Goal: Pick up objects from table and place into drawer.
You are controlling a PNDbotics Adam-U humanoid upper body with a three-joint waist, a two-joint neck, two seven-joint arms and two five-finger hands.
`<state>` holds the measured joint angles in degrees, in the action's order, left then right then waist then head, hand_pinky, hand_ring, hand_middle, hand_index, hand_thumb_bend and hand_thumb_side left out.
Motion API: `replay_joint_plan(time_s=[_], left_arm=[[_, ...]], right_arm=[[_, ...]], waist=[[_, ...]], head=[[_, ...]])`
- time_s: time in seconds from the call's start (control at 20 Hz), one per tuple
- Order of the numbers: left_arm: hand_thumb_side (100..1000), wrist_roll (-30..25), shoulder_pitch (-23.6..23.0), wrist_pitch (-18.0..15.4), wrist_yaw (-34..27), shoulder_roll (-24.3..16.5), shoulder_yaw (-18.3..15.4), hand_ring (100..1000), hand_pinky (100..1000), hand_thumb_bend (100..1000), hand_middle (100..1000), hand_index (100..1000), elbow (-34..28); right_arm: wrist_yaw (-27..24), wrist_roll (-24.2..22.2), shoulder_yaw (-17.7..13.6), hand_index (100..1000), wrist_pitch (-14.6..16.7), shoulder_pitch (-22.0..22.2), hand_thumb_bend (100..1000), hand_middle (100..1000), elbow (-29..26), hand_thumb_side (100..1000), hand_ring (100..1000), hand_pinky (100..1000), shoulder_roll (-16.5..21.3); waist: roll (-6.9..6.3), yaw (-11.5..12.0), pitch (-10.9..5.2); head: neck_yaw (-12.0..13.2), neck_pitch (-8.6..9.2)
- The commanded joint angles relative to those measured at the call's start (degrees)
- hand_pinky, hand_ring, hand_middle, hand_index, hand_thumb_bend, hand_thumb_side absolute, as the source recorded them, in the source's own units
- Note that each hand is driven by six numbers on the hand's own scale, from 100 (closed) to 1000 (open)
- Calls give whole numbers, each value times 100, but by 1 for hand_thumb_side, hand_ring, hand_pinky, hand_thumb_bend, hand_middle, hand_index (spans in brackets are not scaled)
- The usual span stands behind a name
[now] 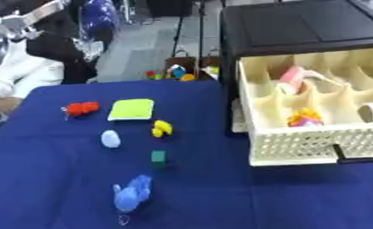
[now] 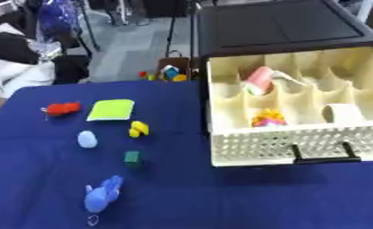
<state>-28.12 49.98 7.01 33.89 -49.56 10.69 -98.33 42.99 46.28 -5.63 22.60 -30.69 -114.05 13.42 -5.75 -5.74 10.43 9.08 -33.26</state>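
Note:
On the blue table (image 1: 56, 179) lie several small objects: a red toy (image 1: 82, 108), a yellow-green flat pad (image 1: 132, 109), a yellow toy (image 1: 162, 129), a pale blue egg shape (image 1: 110, 138), a small green cube (image 1: 158, 156) and a blue plush toy (image 1: 132, 192). At the right a cream drawer (image 2: 283, 144) with a black handle (image 2: 326, 158) stands pulled out of a black cabinet (image 2: 275, 27). Its compartments hold a pink cylinder (image 2: 259, 80), a yellow and pink toy (image 2: 268, 118) and a white roll (image 2: 342, 113). Only the left hand shows, partly, at the top left.
Beyond the table's far edge, a box of coloured toys (image 1: 177, 72) sits on the grey floor. A person in white (image 1: 13, 67) sits at the far left. Bare blue cloth spreads along the front and under the drawer.

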Motion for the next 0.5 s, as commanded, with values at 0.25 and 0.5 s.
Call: replay_joint_plan(time_s=[0.25, 0.5], left_arm=[[630, -81, 780, 32, -140, 575, 185, 612, 481, 100, 600, 650, 17], [625, -33, 1148, 89, -192, 1010, 287, 607, 474, 100, 595, 646, 232]], right_arm=[[-61, 52, 43, 756, 127, -54, 100, 651, -54, 1000, 654, 601, 57], [-98, 41, 66, 757, 151, -78, 100, 651, -54, 1000, 654, 601, 55]], waist=[[-69, -146, -148], [-130, -267, -140]], head=[[24, -131], [81, -137]])
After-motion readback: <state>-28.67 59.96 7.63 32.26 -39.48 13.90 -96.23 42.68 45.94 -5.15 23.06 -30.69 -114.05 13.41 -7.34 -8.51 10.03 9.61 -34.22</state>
